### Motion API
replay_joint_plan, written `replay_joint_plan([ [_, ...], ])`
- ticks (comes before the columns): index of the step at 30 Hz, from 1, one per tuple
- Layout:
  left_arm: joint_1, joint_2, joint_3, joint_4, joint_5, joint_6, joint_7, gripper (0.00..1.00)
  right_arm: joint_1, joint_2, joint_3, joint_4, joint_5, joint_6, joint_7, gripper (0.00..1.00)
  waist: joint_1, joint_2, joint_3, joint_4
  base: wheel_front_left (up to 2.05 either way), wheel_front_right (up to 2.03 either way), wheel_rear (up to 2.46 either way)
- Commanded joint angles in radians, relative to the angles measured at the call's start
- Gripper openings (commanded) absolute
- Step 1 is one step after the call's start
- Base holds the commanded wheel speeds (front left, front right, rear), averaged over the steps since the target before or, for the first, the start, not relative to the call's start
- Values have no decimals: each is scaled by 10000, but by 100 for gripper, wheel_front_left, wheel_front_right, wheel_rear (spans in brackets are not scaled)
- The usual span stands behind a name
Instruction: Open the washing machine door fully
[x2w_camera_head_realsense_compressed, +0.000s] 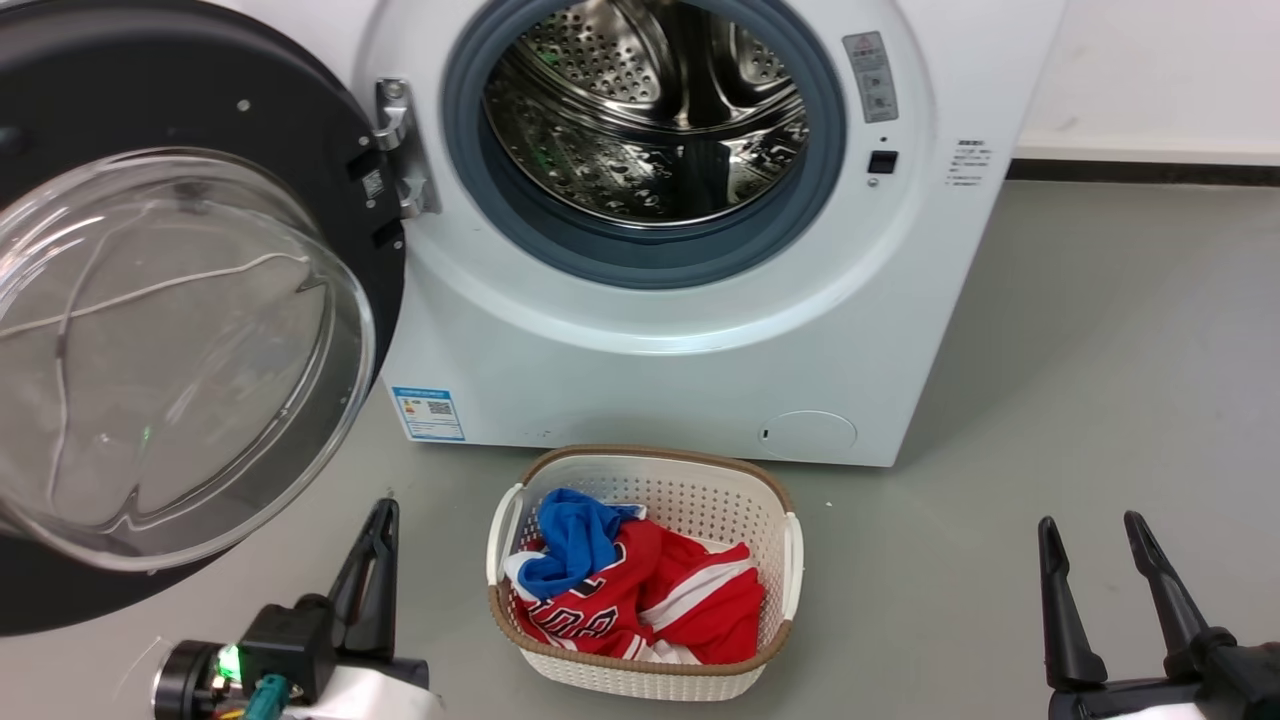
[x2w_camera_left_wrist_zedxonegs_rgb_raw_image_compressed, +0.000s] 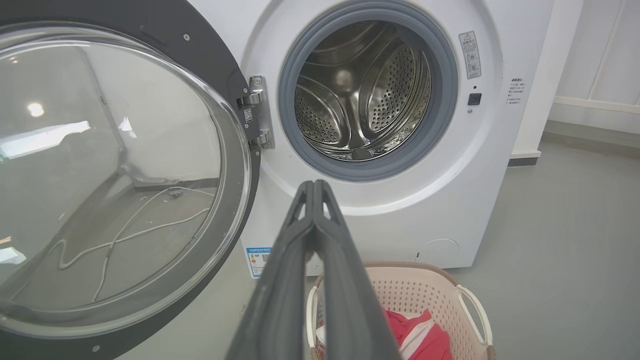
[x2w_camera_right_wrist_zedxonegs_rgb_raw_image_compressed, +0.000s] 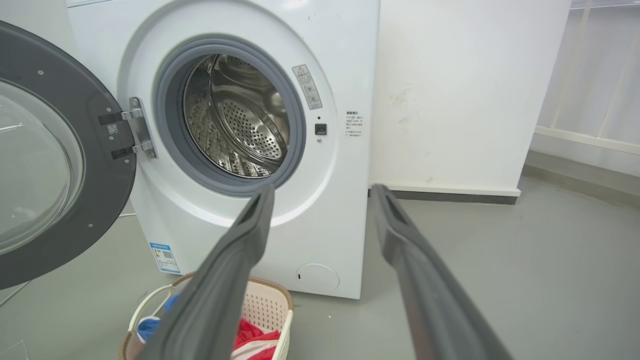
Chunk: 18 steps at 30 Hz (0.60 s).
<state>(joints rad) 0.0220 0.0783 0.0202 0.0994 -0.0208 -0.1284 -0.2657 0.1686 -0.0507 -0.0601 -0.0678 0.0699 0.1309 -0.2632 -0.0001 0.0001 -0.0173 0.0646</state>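
Observation:
The white washing machine (x2w_camera_head_realsense_compressed: 680, 330) stands ahead with its steel drum (x2w_camera_head_realsense_compressed: 650, 110) exposed inside the grey rubber ring. The washing machine door (x2w_camera_head_realsense_compressed: 170, 340) is swung wide to the left on its metal hinge (x2w_camera_head_realsense_compressed: 400, 150), its clear glass bowl bulging toward me. My left gripper (x2w_camera_head_realsense_compressed: 380, 515) is shut and empty, low at the left just below the door's bottom edge, apart from it. The same door (x2w_camera_left_wrist_zedxonegs_rgb_raw_image_compressed: 115, 175) and my shut left gripper (x2w_camera_left_wrist_zedxonegs_rgb_raw_image_compressed: 314, 186) show in the left wrist view. My right gripper (x2w_camera_head_realsense_compressed: 1090, 525) stands open at the lower right, far from the machine (x2w_camera_right_wrist_zedxonegs_rgb_raw_image_compressed: 240, 150).
A white laundry basket (x2w_camera_head_realsense_compressed: 790, 560) with red and blue clothes sits on the grey floor just in front of the machine, between my two grippers. A white wall (x2w_camera_right_wrist_zedxonegs_rgb_raw_image_compressed: 465, 95) runs to the right of the machine. A cable shows through the door glass (x2w_camera_left_wrist_zedxonegs_rgb_raw_image_compressed: 130, 235).

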Motion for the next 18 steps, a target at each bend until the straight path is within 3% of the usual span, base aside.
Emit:
replay_joint_plan([
  [1, 175, -89, -48, 11, 15, 81, 22, 0, 155, 13, -16, -45, 10, -3, -18, 100, 1, -1, 16, -175, 0, 0, 0],
  [3, 267, -99, -100, 1, 20, 160, 22, 0, 194, 13, -40, -50, 41, -3, -18, 100, 1, -1, 24, -284, 0, 0, 0],
  [4, 339, -110, -121, 36, 9, 216, 22, 22, 198, 13, -41, -52, 61, -3, -18, 100, 1, -1, 29, -333, 0, 0, 0],
  [5, 370, -127, -140, 36, -13, 265, 23, 78, 198, 13, -36, -62, 73, -3, -18, 100, 1, -1, 34, -374, 0, 0, 0],
  [6, 369, -140, -159, 2, -15, 336, 23, 100, 209, 13, -38, -74, 93, -3, -18, 100, 1, -1, 42, -410, 0, 0, 0],
  [18, 527, -239, -466, -121, 33, 844, 23, 100, 314, 13, 30, 6, 247, -3, -18, 100, 1, -1, 151, -547, 0, 0, 0],
])
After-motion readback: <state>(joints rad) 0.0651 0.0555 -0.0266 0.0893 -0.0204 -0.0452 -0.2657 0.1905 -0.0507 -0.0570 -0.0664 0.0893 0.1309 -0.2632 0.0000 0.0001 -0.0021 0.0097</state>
